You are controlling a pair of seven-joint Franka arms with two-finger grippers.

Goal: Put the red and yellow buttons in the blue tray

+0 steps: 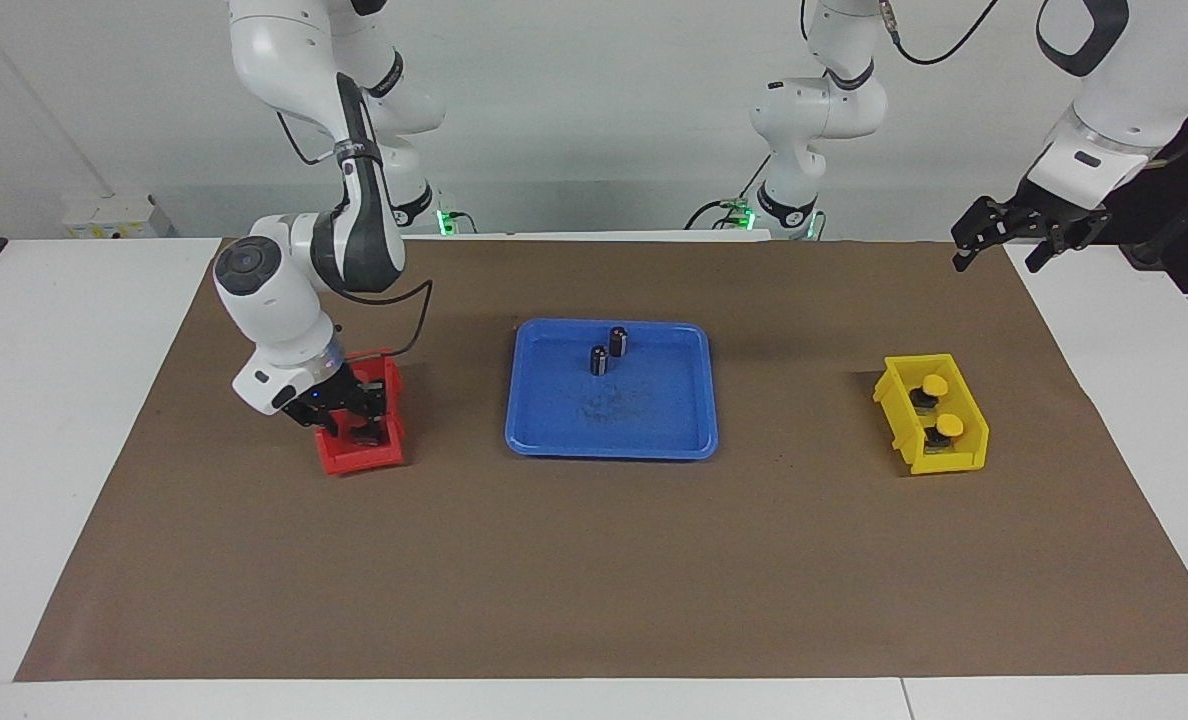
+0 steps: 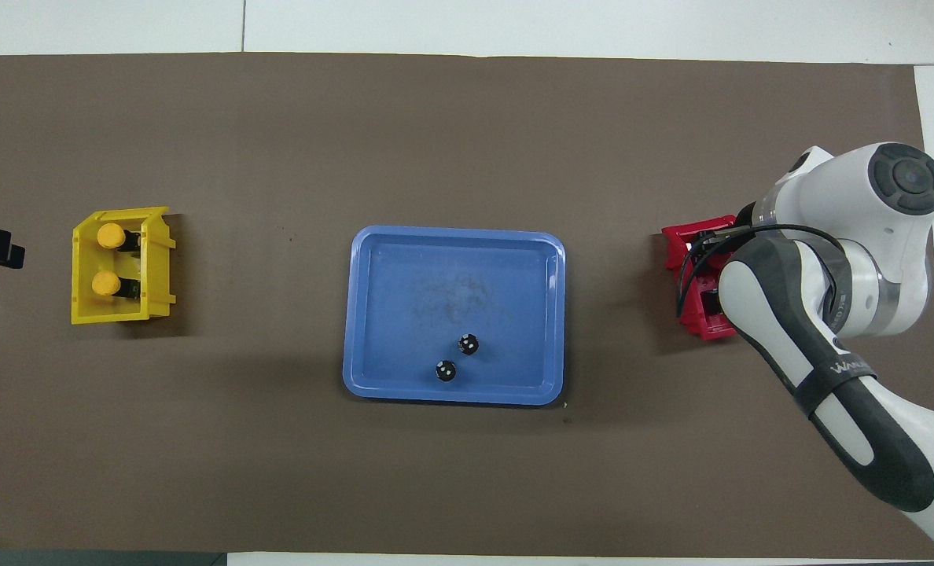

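Note:
The blue tray (image 1: 654, 430) (image 2: 373, 314) lies mid-table and holds two dark capless cylinders (image 1: 609, 350) (image 2: 457, 357). Two yellow buttons (image 1: 936, 386) (image 1: 946, 428) sit in the yellow bin (image 1: 899, 405) toward the left arm's end; they also show in the overhead view (image 2: 111, 234) (image 2: 106, 283). My right gripper (image 1: 359, 420) is lowered into the red bin (image 1: 359, 455) (image 2: 683, 248) toward the right arm's end. The gripper and arm hide the red buttons. My left gripper (image 1: 994, 262) waits open and empty, raised above the mat's edge near its base.
A brown mat (image 1: 594, 570) covers the table between white borders. The yellow bin (image 2: 156, 271) and the red bin stand at either side of the tray. The right arm's forearm (image 2: 821, 362) covers most of the red bin from above.

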